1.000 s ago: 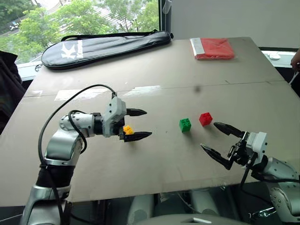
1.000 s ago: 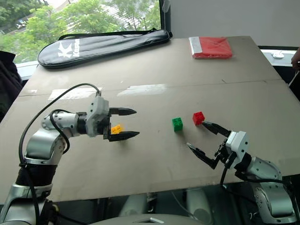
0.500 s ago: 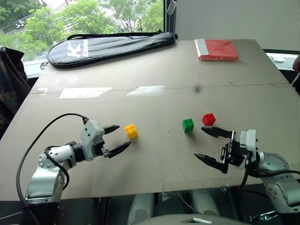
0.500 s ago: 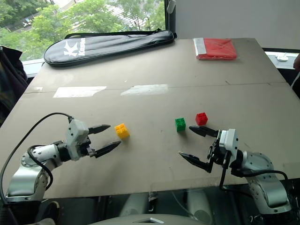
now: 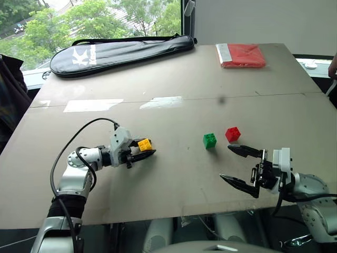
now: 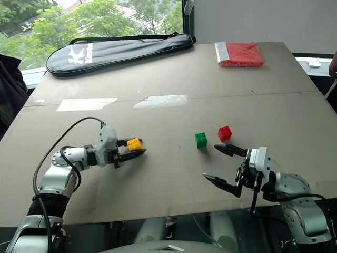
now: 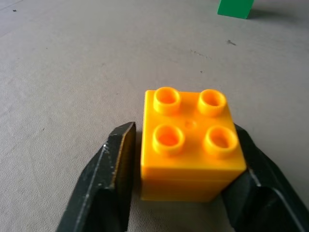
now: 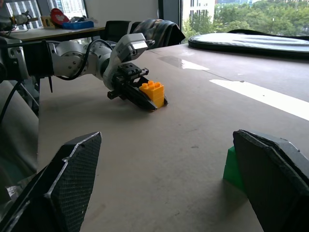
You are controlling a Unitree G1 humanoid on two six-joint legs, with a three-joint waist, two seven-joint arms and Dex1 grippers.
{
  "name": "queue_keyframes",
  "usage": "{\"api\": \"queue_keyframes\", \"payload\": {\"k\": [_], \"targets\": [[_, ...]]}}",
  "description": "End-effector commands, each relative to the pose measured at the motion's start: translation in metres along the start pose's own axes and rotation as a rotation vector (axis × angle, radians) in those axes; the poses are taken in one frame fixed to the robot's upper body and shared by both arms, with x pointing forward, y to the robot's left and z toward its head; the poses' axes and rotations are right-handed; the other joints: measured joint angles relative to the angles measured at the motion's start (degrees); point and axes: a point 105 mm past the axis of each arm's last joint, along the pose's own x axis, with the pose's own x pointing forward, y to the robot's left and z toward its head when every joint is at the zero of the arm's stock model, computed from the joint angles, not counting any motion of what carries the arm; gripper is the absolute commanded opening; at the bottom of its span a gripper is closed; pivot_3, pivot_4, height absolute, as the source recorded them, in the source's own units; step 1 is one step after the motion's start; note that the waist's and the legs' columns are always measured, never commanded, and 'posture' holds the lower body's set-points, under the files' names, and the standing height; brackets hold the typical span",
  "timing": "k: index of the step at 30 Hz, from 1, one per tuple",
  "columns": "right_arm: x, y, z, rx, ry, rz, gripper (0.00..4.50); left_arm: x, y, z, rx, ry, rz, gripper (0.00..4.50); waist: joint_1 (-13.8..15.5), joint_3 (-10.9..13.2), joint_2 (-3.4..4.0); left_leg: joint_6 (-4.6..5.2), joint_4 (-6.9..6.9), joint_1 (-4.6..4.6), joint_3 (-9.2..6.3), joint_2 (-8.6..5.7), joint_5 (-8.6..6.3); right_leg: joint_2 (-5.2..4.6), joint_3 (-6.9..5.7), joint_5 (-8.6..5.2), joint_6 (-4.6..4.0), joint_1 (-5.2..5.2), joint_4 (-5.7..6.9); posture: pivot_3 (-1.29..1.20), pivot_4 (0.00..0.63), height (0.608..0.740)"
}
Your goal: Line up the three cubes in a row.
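Silver arms, black fingers point(image 5: 244, 151), cables

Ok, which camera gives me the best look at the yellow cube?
The left wrist view: the yellow cube shows large, studs up, between the left tool's fingers. Both eye views show it small on the table; the right wrist view shows it distant, side-on.

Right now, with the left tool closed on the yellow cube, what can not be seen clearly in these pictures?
- Small green studded plastic cube: right wrist view, mostly hidden behind a black finger.
- Same cube: left wrist view, cut off by the top edge.
- Small yellow studded plastic cube: left wrist view, its lower sides covered by the left tool.
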Motion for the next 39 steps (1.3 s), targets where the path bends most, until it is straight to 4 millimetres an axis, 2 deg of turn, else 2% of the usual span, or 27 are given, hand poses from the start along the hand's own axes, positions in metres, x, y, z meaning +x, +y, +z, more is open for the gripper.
{"api": "queue_keyframes", "payload": {"k": [1,5,10,14,18,26,34,36,38,39], "targets": [[-0.002,0.003,0.013,-0.059,-0.031,-0.006,4.5,-0.001,-0.002,0.004,0.056,0.026,-0.08,1.34,0.1,0.0,0.0,0.0,0.0,0.01,0.0,0.0,0.0,0.0,0.0,0.0,0.0,0.0,0.01,0.0,0.15,0.701],[-0.007,0.003,0.012,-0.058,-0.027,-0.042,4.5,0.011,-0.008,0.013,0.082,0.022,-0.179,1.34,0.19,0.0,0.0,0.0,0.0,0.01,0.02,0.0,0.0,0.01,0.01,0.0,0.0,0.0,0.01,0.0,0.15,0.701],[-0.019,0.004,0.004,-0.057,0.007,-0.092,4.5,0.048,-0.019,0.03,0.117,-0.014,-0.285,1.34,0.61,-0.01,-0.01,0.0,0.02,-0.07,-0.05,-0.1,0.0,-0.04,-0.02,0.0,0.01,0.02,-0.02,0.0,0.15,0.701],[-0.024,0.003,0.003,-0.065,0.013,-0.128,4.5,0.075,-0.031,0.046,0.099,-0.057,-0.366,1.34,-0.24,-0.01,-0.03,0.0,0.02,-0.04,0.06,-0.1,0.0,-0.02,0.08,0.01,0.02,0.01,-0.03,0.0,0.15,0.701],[-0.025,0.004,0.002,-0.067,0.015,-0.151,4.5,0.094,-0.031,0.051,0.123,-0.06,-0.387,1.34,-0.39,-0.01,-0.03,0.0,0.02,-0.03,-0.02,-0.07,0.0,0.05,0.04,0.0,0.01,0.01,0.02,0.0,0.15,0.701],[-0.024,0.004,0.002,-0.08,0.009,-0.169,4.5,0.111,-0.018,0.051,0.15,-0.048,-0.389,1.34,-0.7,-0.01,-0.03,0.01,0.03,-0.03,-0.02,-0.08,0.0,0.06,0.06,0.0,0.02,0.01,0.04,0.0,0.15,0.701],[-0.023,0.003,0.003,-0.089,0.008,-0.176,4.5,0.113,-0.023,0.04,0.12,-0.019,-0.449,1.34,-0.76,-0.01,-0.03,0.01,0.03,-0.04,-0.03,-0.08,0.0,0.06,0.05,0.0,0.02,0.01,0.02,0.0,0.15,0.701],[-0.022,0.003,0.004,-0.089,0.003,-0.183,4.5,0.113,-0.023,0.038,0.108,-0.011,-0.45,2.39,-0.78,-0.01,-0.03,0.01,0.03,-0.03,-0.03,-0.08,0.0,0.05,0.05,0.0,0.02,0.01,0.02,0.0,0.15,0.701],[-0.022,0.002,0.004,-0.089,-0.001,-0.187,4.5,0.114,-0.022,0.035,0.11,0.0,-0.442,3.26,-0.77,-0.01,-0.03,0.01,0.03,-0.03,-0.04,-0.08,0.0,0.06,0.05,0.0,0.02,0.01,0.02,0.0,0.15,0.701],[-0.022,0.002,0.005,-0.089,-0.002,-0.188,4.5,0.114,-0.022,0.035,0.114,0.003,-0.438,3.51,-0.76,-0.02,-0.04,0.01,0.03,-0.03,-0.04,-0.08,0.0,0.05,0.05,0.0,0.02,0.02,0.02,0.0,0.15,0.701]]}}
